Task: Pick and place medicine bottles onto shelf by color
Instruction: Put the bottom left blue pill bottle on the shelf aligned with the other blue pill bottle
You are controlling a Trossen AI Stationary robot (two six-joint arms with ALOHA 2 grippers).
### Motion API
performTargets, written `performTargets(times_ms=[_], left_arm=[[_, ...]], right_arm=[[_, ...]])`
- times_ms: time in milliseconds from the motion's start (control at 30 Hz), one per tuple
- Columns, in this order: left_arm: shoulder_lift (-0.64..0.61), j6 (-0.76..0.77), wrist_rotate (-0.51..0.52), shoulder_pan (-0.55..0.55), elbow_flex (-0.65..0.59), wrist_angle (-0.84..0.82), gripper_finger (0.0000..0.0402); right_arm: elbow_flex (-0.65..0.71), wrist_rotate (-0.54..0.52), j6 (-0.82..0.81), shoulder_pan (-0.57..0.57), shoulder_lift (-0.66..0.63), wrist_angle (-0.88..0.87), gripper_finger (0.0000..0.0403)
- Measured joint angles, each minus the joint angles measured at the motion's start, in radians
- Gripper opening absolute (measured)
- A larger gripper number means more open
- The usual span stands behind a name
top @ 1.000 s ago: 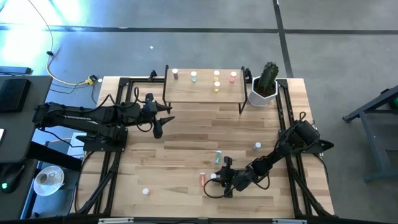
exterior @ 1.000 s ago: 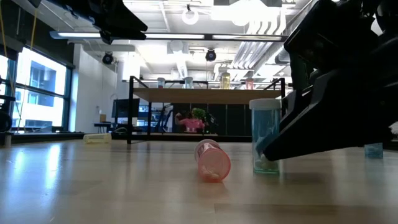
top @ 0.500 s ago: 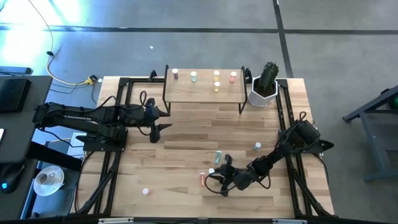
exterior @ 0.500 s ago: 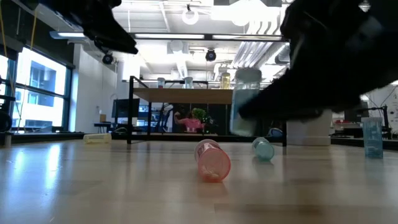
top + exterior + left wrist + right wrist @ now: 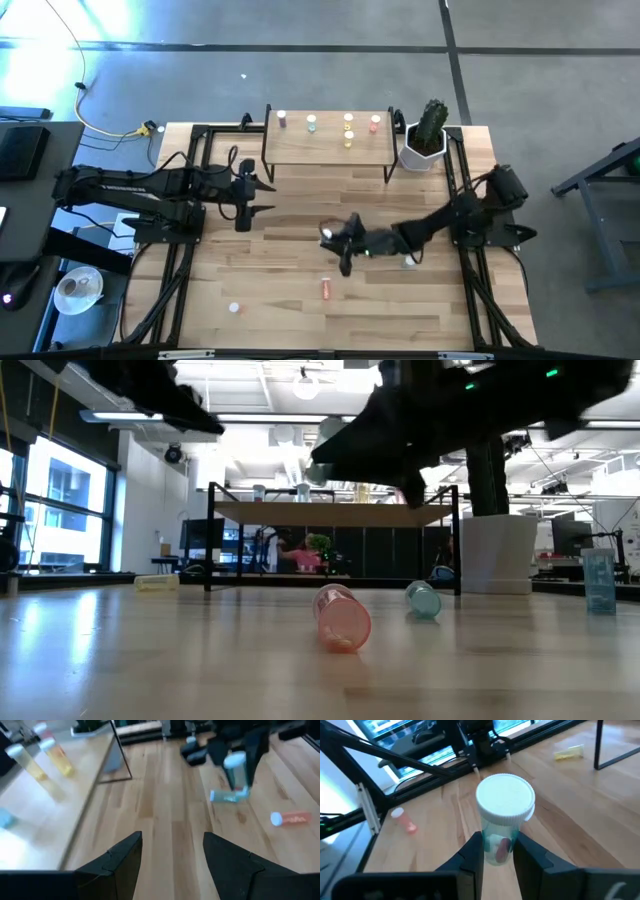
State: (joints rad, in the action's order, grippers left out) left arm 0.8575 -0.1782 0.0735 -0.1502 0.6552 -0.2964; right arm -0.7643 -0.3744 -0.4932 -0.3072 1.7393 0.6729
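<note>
My right gripper [image 5: 338, 240] hangs over the middle of the table, shut on a clear green bottle with a white cap [image 5: 505, 799]; the bottle also shows in the left wrist view [image 5: 236, 770]. A second green bottle [image 5: 227, 796] lies on its side on the table below it. A pink bottle [image 5: 326, 288] lies on its side nearer the front. The shelf [image 5: 328, 148] stands on its black legs at the far edge, with several bottles upright on it. My left gripper [image 5: 243, 210] is open and empty, left of the shelf's front. My right gripper pinches the green bottle's body [image 5: 498, 851], just below the white cap, between its two fingers [image 5: 472, 851]. The bottle stands upright in the hold, cap up, lifted clear of the table.
A white pot with a cactus [image 5: 428, 135] stands right of the shelf. A small blue bottle [image 5: 408, 261] stands beside my right arm, and a pale-capped one [image 5: 233, 308] near the front left. Black frame rails run along both table sides.
My right gripper has risen from the table's near side, next to the pink bottle, and gone toward the far edge. The green bottle, which stood on the table, is now lifted clear and still upright. My left gripper has sunk a little toward the table.
</note>
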Motion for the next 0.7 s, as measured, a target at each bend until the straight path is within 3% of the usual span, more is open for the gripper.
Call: performTargets(times_ms=[133, 267, 467, 700], left_arm=[[0.018, -0.045, -0.054, -0.036, 0.06, -0.007, 0.02], [0.048, -0.104, -0.082, -0.069, 0.1, -0.017, 0.02], [0.123, -0.14, -0.152, -0.141, 0.161, -0.014, 0.02], [0.249, -0.139, -0.238, -0.216, 0.22, -0.01, 0.02]], right_arm=[[-0.015, 0.134, 0.003, 0.091, -0.012, -0.021, 0.0068], [-0.094, 0.226, 0.053, 0.159, -0.013, -0.168, 0.0068], [-0.262, 0.238, 0.16, 0.228, -0.013, -0.488, 0.0068], [-0.366, 0.238, 0.269, 0.277, -0.013, -0.599, 0.0068]])
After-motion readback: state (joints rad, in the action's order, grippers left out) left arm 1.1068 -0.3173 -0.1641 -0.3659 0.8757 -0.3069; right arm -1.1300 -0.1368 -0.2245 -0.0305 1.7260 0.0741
